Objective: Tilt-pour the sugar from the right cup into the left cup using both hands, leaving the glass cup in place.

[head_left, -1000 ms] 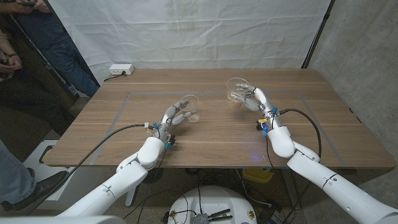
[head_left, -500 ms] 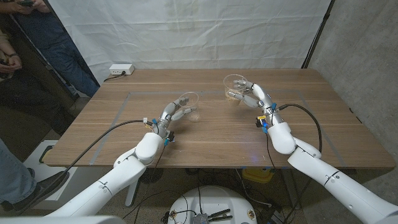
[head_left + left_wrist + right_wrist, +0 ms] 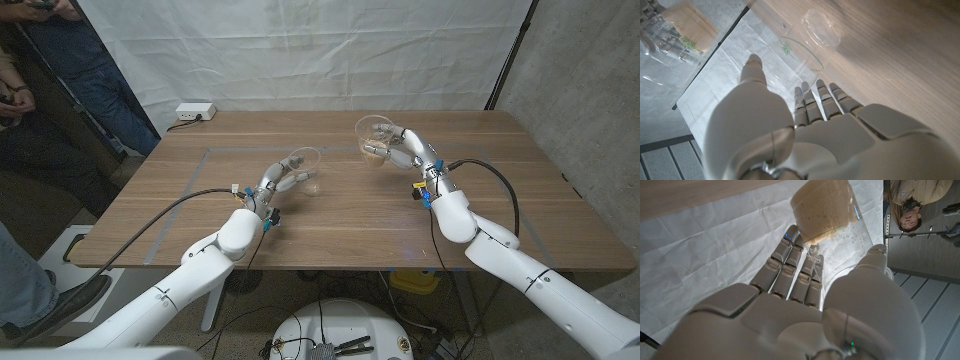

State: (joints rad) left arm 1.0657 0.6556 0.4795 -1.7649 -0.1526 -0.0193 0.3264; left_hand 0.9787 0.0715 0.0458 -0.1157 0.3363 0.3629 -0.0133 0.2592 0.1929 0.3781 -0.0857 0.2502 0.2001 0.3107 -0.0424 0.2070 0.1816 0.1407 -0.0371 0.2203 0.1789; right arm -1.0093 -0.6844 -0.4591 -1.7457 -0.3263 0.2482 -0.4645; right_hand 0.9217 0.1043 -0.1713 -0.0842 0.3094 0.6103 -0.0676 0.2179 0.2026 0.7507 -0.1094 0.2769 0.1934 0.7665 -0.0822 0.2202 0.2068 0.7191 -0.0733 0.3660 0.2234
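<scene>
I have bare worktop (image 3: 340, 225) all around the left cup (image 3: 303, 166), which sits well in from every edge. My left hand (image 3: 280, 182) is part open beside that cup. Since a second ago my right hand (image 3: 408, 152) has carried the right cup (image 3: 377, 139) up and closer to the left cup; it clamps that cup, tilted, sugar (image 3: 821, 207) inside

A lab or test room — a white cloth backdrop (image 3: 300, 50) hangs behind the wooden desk (image 3: 340, 225), bare concrete wall (image 3: 580, 90) beside it, a power strip (image 3: 194, 112) and loose cables.
</scene>
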